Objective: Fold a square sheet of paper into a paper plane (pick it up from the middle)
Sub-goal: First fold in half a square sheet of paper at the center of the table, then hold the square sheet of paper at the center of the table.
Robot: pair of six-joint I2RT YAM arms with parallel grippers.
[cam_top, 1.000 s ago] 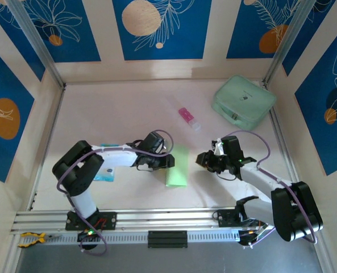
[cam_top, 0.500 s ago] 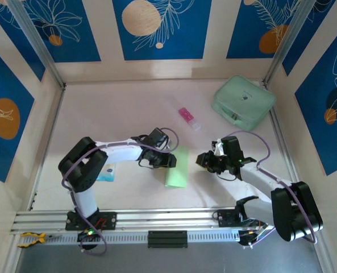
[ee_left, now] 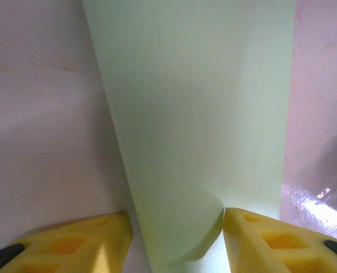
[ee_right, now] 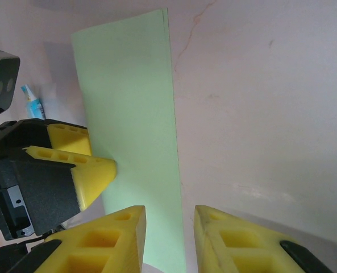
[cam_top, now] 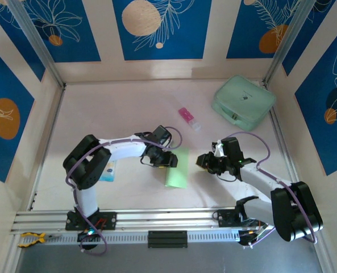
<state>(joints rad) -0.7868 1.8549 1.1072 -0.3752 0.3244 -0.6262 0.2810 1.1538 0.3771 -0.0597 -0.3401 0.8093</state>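
The square sheet of paper (cam_top: pixel 178 169) lies on the table folded double into a long narrow pale green rectangle (ee_right: pixel 128 96). My left gripper (cam_top: pixel 169 161) is low at its left long edge, open. In the left wrist view the yellow fingers (ee_left: pixel 114 227) stand either side of the paper's straight left edge, and the right finger is over the paper. My right gripper (cam_top: pixel 204 161) hovers open just right of the sheet. In its own view the paper's right edge shows between its fingers, below them and not held.
A bulky mint-green case (cam_top: pixel 243 101) sits at the back right. A small pink-and-white tube (cam_top: pixel 188 118) lies behind the paper. A blue-and-white packet (cam_top: pixel 107 170) lies by the left arm's elbow. Walls close the table on three sides.
My left arm has turned its gripper at the paper's left edge, and its jaws have widened a little. The right arm has not moved.
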